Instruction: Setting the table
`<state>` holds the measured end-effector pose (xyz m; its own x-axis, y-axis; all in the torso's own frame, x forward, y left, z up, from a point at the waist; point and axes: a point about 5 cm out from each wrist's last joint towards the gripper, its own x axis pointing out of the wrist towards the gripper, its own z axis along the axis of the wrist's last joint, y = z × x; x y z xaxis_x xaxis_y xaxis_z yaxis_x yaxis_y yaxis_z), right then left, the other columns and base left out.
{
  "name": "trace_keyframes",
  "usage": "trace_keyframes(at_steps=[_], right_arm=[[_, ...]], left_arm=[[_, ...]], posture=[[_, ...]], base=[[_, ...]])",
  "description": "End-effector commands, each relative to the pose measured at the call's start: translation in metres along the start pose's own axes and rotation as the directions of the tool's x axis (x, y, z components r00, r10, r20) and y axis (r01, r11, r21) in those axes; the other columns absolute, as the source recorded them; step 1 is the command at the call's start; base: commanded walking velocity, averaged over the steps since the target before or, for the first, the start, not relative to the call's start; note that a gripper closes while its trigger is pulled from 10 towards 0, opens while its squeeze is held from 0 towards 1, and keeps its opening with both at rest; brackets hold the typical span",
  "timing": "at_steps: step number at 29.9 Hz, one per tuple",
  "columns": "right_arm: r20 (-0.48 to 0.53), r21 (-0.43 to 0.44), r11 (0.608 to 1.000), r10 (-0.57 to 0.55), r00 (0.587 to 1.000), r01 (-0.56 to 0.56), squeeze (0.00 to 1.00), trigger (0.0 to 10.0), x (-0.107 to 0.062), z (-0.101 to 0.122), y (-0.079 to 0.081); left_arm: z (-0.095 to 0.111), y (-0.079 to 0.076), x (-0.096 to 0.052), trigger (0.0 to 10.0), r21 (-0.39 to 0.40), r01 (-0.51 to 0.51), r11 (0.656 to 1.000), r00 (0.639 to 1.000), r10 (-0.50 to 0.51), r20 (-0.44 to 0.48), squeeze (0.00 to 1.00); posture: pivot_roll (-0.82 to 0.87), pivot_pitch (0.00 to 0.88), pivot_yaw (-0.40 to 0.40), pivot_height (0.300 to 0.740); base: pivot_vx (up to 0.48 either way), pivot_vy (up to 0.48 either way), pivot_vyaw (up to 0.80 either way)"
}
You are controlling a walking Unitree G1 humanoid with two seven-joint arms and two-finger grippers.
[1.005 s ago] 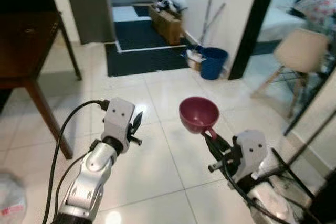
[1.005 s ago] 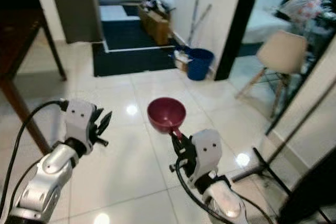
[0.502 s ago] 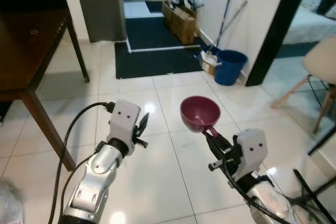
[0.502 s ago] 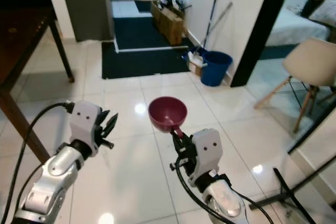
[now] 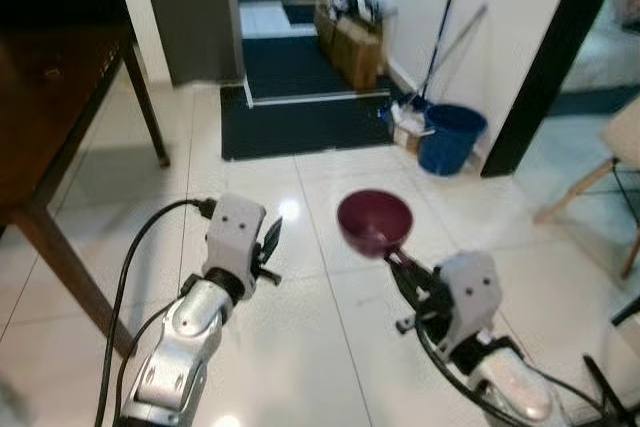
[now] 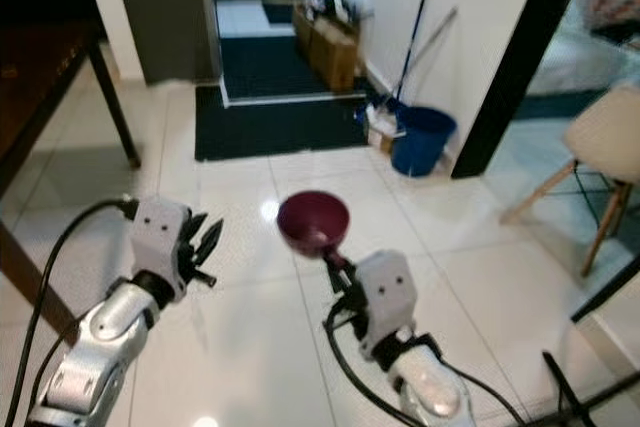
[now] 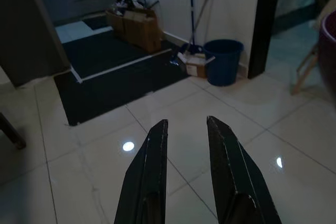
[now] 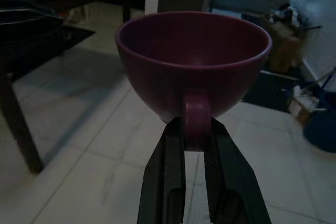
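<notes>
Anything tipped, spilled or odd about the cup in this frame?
Nothing stands out. The right gripper pinches the maroon cup by its handle, upright and looking empty, above the tiled floor. The left gripper is open, holding nothing.

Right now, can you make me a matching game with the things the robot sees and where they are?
Things:
1. cup
2. bucket
3. wooden table
4. cardboard box

Places:
A. on the floor by the white wall, next to a mop
B. on the robot's left side
C. held by its handle in the right gripper
D. farther off, beside the dark mat

Pairs: 1-C, 2-A, 3-B, 4-D
</notes>
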<state>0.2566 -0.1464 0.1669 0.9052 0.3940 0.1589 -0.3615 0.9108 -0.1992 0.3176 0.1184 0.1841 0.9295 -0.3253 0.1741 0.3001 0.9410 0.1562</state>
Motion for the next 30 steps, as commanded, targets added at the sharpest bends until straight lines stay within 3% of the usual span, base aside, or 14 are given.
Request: trace_keyframes(at_steps=[1, 30], right_arm=[[0.004, 0.005, 1.000, 0.006, 1.000, -0.006, 0.00, 10.0, -0.0026, -0.0002, 0.0042], [0.006, -0.009, 1.000, -0.009, 1.000, 0.009, 0.00, 10.0, -0.0032, 0.0005, 0.0013]], left_arm=[[-0.0070, 0.0018, -0.0035, 10.0, -0.003, -0.002, 1.000, 0.999, 0.002, -0.033, 0.00], [-0.0067, -0.0005, -0.0022, 10.0, -0.010, 0.014, 1.000, 0.999, -0.014, -0.035, 0.00]], posture=[[-0.05, 0.098, 0.077, 0.740], [-0.05, 0.100, 0.083, 0.740]], base=[[0.480, 0.000, 0.00], [0.480, 0.000, 0.00]])
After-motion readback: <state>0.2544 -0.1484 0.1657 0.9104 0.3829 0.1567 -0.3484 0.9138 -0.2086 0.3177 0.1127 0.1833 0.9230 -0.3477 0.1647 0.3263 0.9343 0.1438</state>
